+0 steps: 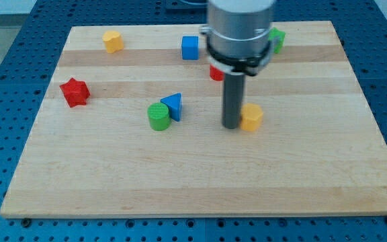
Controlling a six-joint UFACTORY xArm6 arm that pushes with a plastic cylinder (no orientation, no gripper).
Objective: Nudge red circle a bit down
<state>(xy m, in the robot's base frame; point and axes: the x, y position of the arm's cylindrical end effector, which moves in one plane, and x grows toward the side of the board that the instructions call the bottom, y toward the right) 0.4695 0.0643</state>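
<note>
Camera view: on the counter [200,181], my tip [231,126] touches the yellow block [251,117]; the rod tool grips nothing. Farther back, the red circle [216,73] sits mostly hidden behind the arm.

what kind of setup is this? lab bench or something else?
Likely a lab bench for tabletop pushing tests. A wooden board lies on a blue perforated table, small coloured blocks are scattered on it, such as the red star and blue cube, and my tip sits beside a yellow block.
</note>
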